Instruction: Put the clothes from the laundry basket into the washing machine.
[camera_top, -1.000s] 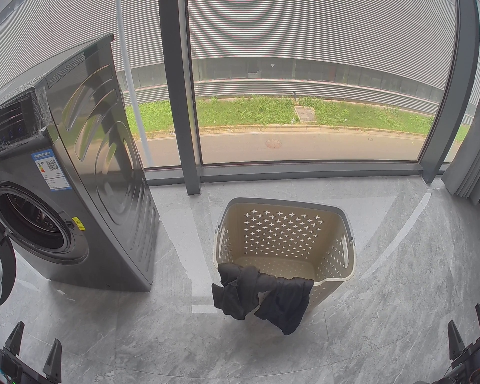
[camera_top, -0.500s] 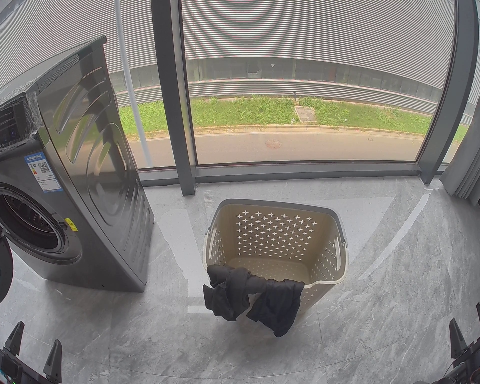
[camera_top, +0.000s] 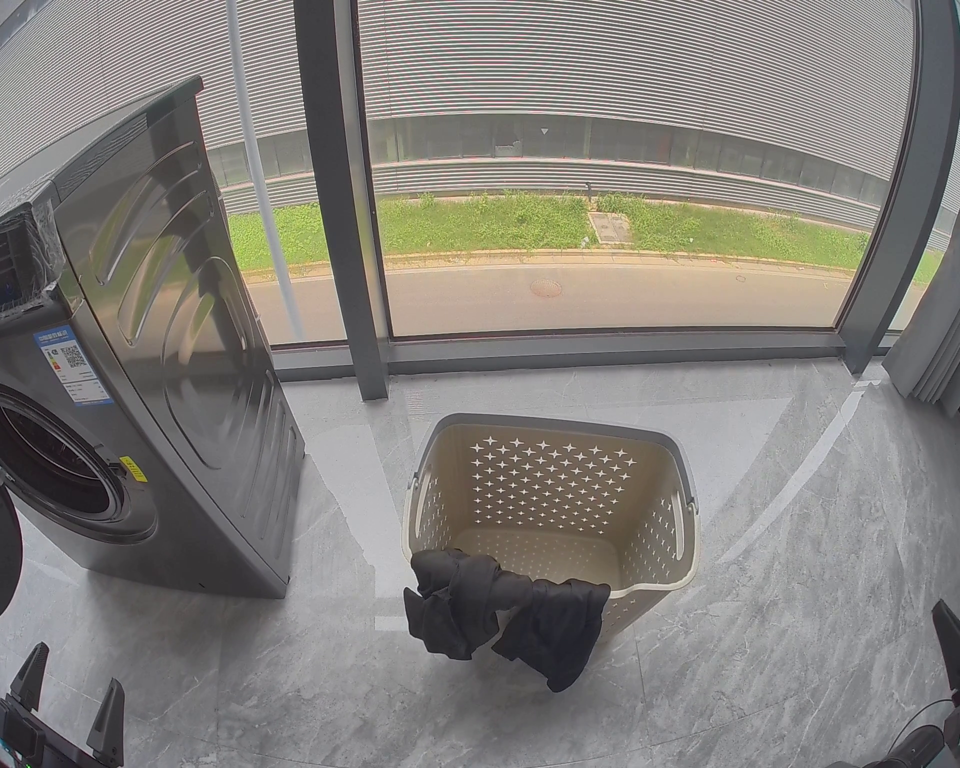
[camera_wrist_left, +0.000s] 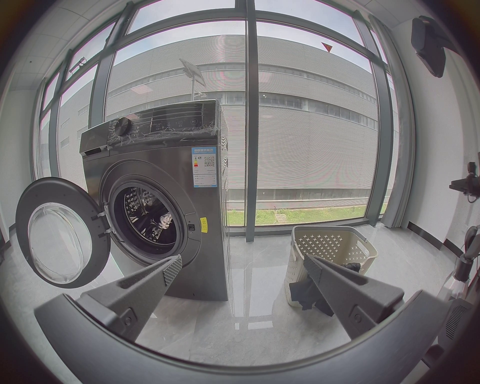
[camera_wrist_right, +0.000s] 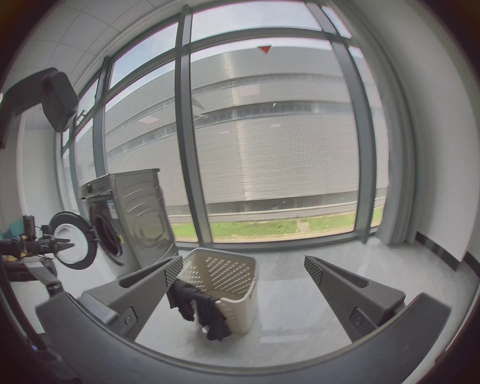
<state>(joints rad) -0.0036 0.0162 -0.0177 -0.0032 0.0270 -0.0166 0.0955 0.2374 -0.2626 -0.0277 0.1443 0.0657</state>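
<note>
Black clothes (camera_top: 555, 630) draped over laundry basket (camera_top: 550, 480) rim.

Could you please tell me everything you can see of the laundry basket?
The laundry basket is a cream plastic tub, roughly rectangular, with a grey band along its far rim, star-shaped holes in its walls and a handle slot in each side. It stands upright on the grey floor, before the window, apart from the washing machine on the robot's left. A dark garment is draped over its near rim, hanging mostly outside; the perforated bottom otherwise looks bare.
</note>
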